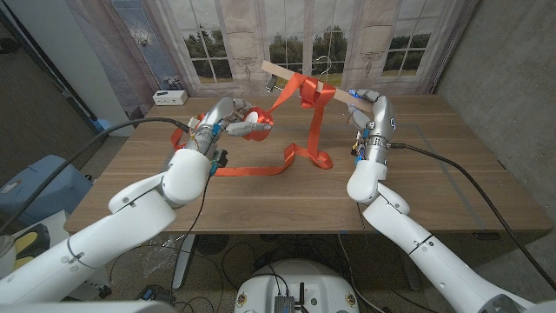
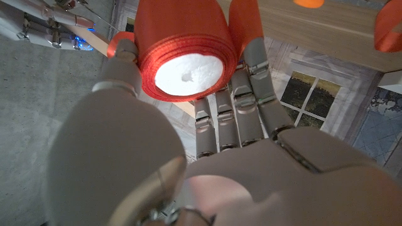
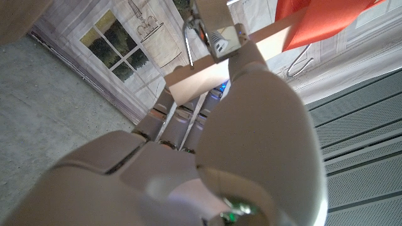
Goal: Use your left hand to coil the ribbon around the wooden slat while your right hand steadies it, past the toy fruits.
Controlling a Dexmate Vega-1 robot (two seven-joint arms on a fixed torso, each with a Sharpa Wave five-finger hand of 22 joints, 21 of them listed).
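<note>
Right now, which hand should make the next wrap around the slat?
Left. The left hand already grips the ribbon spool, with ribbon running up to the wooden slat. The right hand holds the slat's end aloft, so it is likely best kept steadying.

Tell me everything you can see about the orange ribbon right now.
The ribbon is glossy orange-red satin. Part is wound on a spool with a white core, gripped by the left hand above the table. From there it runs up to the wooden slat, which the right hand holds raised, and wraps around it. A strand hangs down from the slat to loose folds lying on the table.
</note>
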